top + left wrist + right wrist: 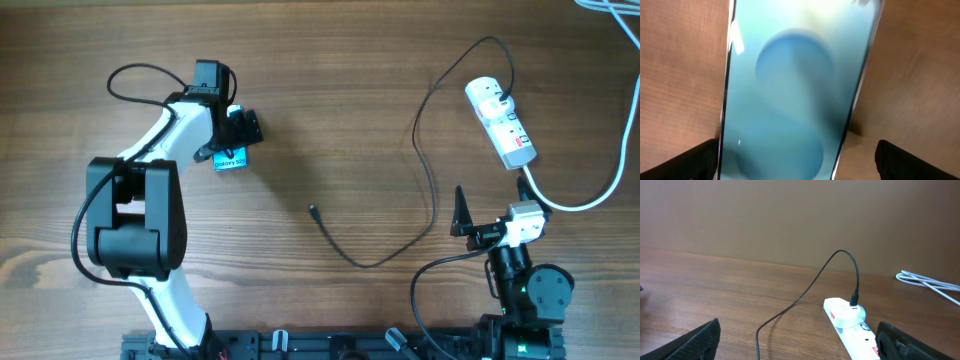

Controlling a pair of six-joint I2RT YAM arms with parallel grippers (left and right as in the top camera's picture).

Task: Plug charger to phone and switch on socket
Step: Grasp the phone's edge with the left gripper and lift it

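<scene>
Little is done yet: the charger (372, 265) has its white adapter (842, 314) seated in the socket (505, 125), but its connector tip (313, 210) lies loose on the desk (320, 80), well apart from the phone (795, 85). The phone lies flat under the left hand (797, 150), whose fingers stand wide on either side of it with a gap showing on one side, so it is open and not gripping. The right hand (797, 330) hangs near the socket, spread open and empty. Still to do, as I judge it: fetch the tip, mate it with the phone's port, then press a red switch – whether it is already on cannot be told. The cable's slack loops between the two arms, and the thick white lead (585, 203) trails beside the right arm; either could snag.
</scene>
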